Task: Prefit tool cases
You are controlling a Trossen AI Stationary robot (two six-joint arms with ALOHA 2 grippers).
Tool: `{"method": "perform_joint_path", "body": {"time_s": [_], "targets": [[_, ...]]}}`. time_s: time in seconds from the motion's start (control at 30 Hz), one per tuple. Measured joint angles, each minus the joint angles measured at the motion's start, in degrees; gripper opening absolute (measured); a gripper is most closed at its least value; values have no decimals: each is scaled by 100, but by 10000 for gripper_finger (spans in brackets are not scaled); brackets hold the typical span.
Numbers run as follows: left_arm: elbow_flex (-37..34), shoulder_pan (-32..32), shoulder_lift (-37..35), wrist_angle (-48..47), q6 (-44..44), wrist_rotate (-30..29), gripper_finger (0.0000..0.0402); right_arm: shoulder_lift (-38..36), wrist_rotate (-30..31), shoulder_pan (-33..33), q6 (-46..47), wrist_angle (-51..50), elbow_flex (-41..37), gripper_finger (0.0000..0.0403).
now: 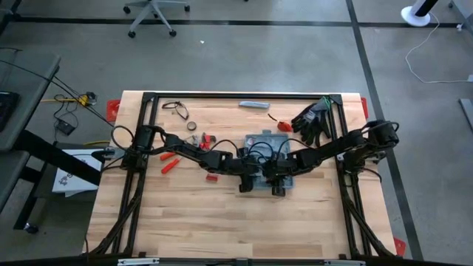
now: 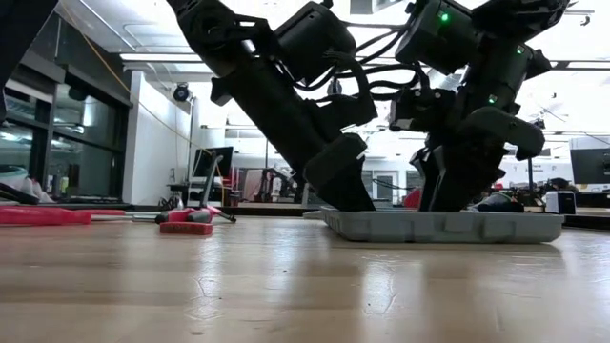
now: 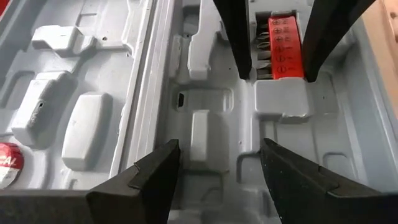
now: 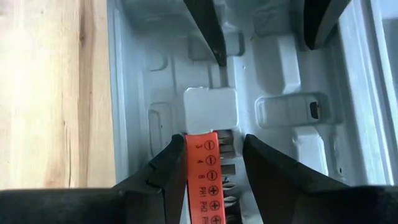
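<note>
The blue-grey tool case [image 1: 264, 159] lies open and flat on the wooden table, with its moulded slots facing up [image 3: 205, 124]. A red bit holder [image 4: 204, 180] sits in a slot near one edge of the case. My right gripper [image 4: 212, 149] points steeply down over the case, open, with a finger on either side of that holder. My left gripper [image 3: 221, 168] hangs open over the tray's middle slots, next to the right one [image 1: 278, 185], and touches nothing. In the low view both grippers reach down to the case [image 2: 443, 226]. My right gripper comes from above with its fingers [image 4: 165, 177] on either side of the red bit holder's end [image 4: 199, 152]. The holder lies in its slot in the case. One finger stands right against the holder's red edge; I cannot tell whether it touches.
Loose red-handled tools [image 1: 168, 161] and a small red piece [image 1: 211, 177] lie left of the case. Black gloves [image 1: 314, 118], a slim grey bar [image 1: 253, 105] and a red tool [image 1: 281, 124] lie toward the far edge. The near half of the table [image 1: 222, 229] is bare wood.
</note>
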Motion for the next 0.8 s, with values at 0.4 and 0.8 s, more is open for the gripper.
{"method": "perform_joint_path", "body": {"time_s": [0.4,0.8], "targets": [[-11,-2,-1,49,23,21,213,210,-10,2,-14,29,24,149],[-11,-16,-5,-31,-67,16,213,227,30,15,29,144,24,149]]}}
